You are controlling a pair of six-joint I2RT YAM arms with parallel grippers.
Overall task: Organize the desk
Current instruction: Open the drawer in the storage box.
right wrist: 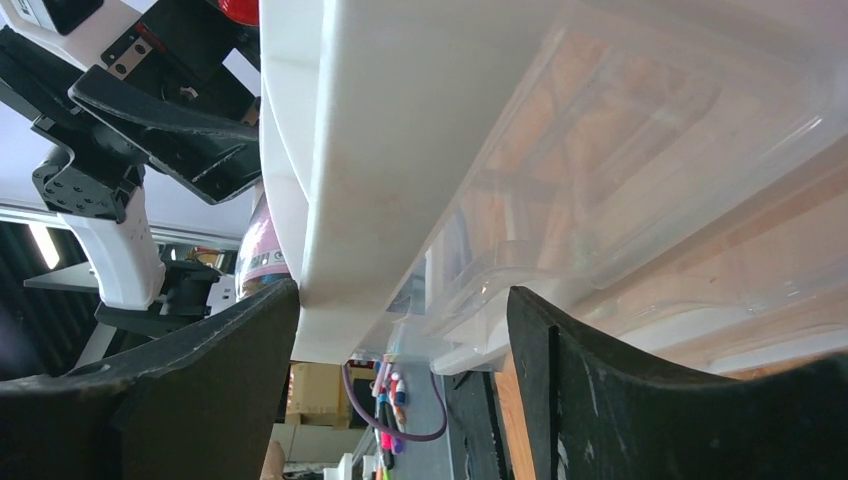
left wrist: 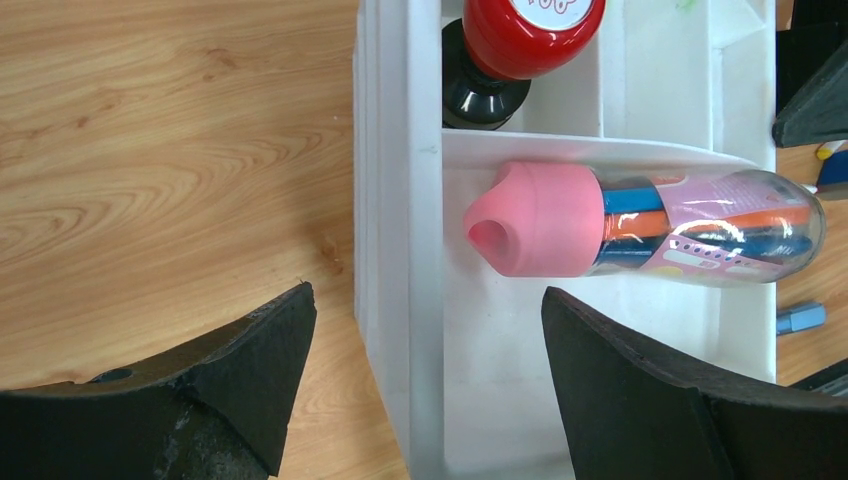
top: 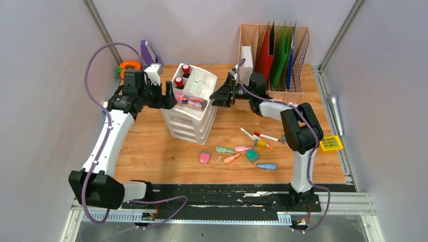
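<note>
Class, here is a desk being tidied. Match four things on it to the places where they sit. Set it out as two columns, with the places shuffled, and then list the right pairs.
Things
1. pen tube with pink cap
2. red folder
3. yellow basket
4. pink block

Places
A. standing in the wooden file rack
B. lying on the bare desk, in front of the white drawer unit
C. in the top tray of the white drawer unit
D. at the desk's right edge

Pairs: 1-C, 2-A, 3-D, 4-B
</note>
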